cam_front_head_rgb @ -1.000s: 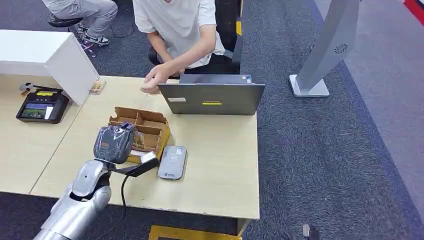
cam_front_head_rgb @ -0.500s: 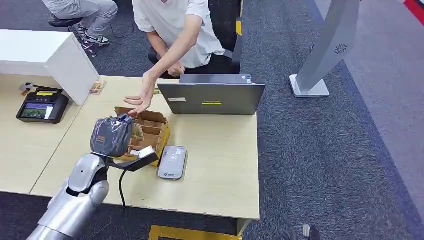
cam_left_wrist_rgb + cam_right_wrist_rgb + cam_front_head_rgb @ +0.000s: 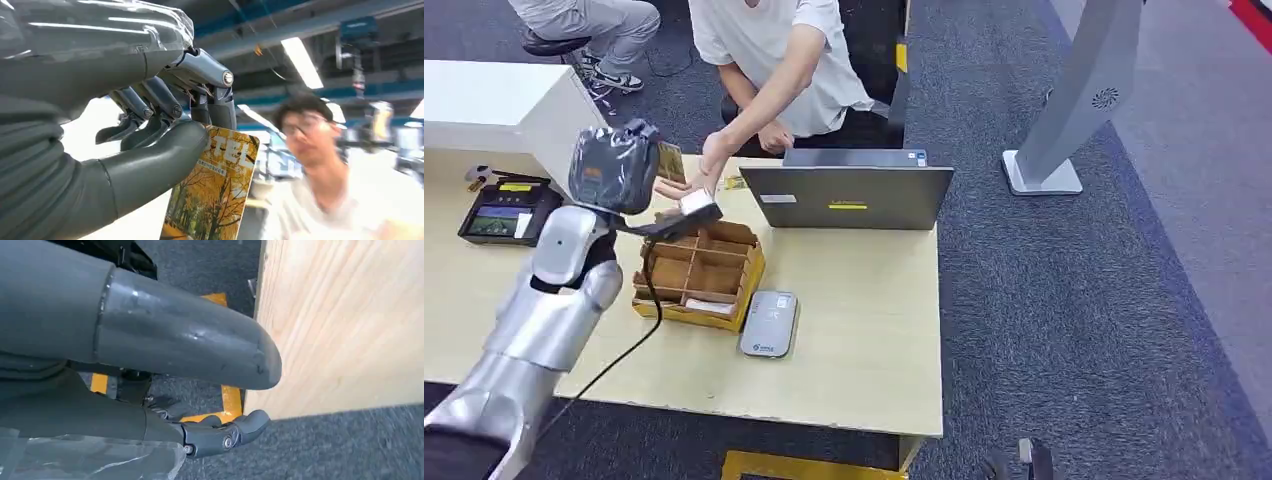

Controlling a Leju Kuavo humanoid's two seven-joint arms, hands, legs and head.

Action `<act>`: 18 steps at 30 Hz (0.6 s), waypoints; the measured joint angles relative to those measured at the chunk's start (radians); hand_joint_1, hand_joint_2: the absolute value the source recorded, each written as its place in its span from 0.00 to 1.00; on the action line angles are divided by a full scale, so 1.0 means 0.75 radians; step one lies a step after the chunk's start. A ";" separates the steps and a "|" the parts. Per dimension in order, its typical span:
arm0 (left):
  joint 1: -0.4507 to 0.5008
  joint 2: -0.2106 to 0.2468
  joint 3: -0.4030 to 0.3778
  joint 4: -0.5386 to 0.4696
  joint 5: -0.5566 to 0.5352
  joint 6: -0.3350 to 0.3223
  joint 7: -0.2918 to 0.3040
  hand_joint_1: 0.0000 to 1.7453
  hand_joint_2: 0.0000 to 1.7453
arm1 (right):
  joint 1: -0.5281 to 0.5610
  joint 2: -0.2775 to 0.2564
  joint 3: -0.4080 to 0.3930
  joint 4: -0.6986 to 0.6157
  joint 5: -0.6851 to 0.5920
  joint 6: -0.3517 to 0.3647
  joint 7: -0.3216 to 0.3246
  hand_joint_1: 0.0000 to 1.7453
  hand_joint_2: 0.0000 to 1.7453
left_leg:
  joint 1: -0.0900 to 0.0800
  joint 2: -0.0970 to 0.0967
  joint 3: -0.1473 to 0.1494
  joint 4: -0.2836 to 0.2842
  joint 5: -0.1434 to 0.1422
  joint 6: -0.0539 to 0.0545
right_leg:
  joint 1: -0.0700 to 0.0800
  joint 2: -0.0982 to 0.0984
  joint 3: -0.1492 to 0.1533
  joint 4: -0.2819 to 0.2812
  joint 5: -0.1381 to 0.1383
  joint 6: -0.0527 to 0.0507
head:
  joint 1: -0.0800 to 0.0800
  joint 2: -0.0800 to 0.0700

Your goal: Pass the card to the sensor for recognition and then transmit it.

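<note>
**A:** One hand did the work. The left hand point(image 3: 614, 168) had the card point(image 3: 212, 192) pinched between thumb and fingers, raised at about ten o'clock from the divided cardboard box point(image 3: 699, 270), right beside the person's open hand point(image 3: 692, 178).

**B:** And the sensor?

**A:** The grey reader point(image 3: 770, 324) lay flat on the table point(image 3: 864, 330), at three o'clock of the box, well apart from the card.

**B:** How should the handover go?

**A:** I'd judge: hold the card level and steady at the palm, loosen only once the person grips it.

**B:** The right hand?

**A:** The right hand point(image 3: 150, 390) hung by the table edge, fingers open, holding nothing.
</note>
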 joint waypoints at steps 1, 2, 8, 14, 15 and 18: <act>-0.072 -0.007 -0.007 0.079 -0.017 0.004 0.003 1.00 1.00 | -0.009 0.004 0.009 0.000 0.002 -0.001 0.010 0.00 0.00 | 0.000 0.000 0.000 0.000 0.001 -0.001 | 0.000 0.000 0.000 0.000 0.001 0.000 | 0.000 0.000; -0.139 -0.018 -0.015 0.170 -0.034 0.007 0.006 1.00 1.00 | -0.016 0.008 0.021 0.000 0.004 -0.003 0.017 0.00 0.00 | 0.000 0.001 0.000 0.000 0.001 -0.001 | 0.000 0.001 0.000 0.000 0.002 0.000 | 0.000 0.000; -0.415 -0.065 -0.048 0.535 -0.050 -0.065 0.082 1.00 1.00 | -0.037 0.021 0.070 0.001 0.006 -0.001 0.045 0.00 0.00 | 0.000 0.001 -0.001 0.000 0.002 0.000 | 0.000 0.002 -0.001 0.001 0.003 0.001 | 0.001 0.000; -0.512 -0.091 -0.050 0.691 -0.050 -0.097 0.106 1.00 1.00 | -0.045 0.025 0.095 0.001 0.002 0.006 0.049 0.00 0.00 | 0.000 0.001 -0.003 0.000 0.002 0.000 | 0.000 0.002 -0.002 0.000 0.003 0.001 | 0.000 0.000; -0.520 -0.094 -0.051 0.709 -0.049 -0.097 0.110 1.00 1.00 | -0.045 0.025 0.098 0.001 0.000 0.007 0.049 0.00 0.00 | 0.000 0.001 -0.003 0.000 0.002 0.000 | 0.000 0.002 -0.002 0.001 0.003 0.001 | 0.000 0.000; -0.541 -0.098 -0.051 0.750 -0.036 -0.114 0.117 0.00 1.00 | -0.048 0.025 0.100 0.001 -0.003 0.007 0.048 0.00 0.00 | 0.000 0.001 -0.003 0.000 0.002 0.000 | 0.000 0.002 -0.002 0.001 0.003 0.001 | 0.000 0.000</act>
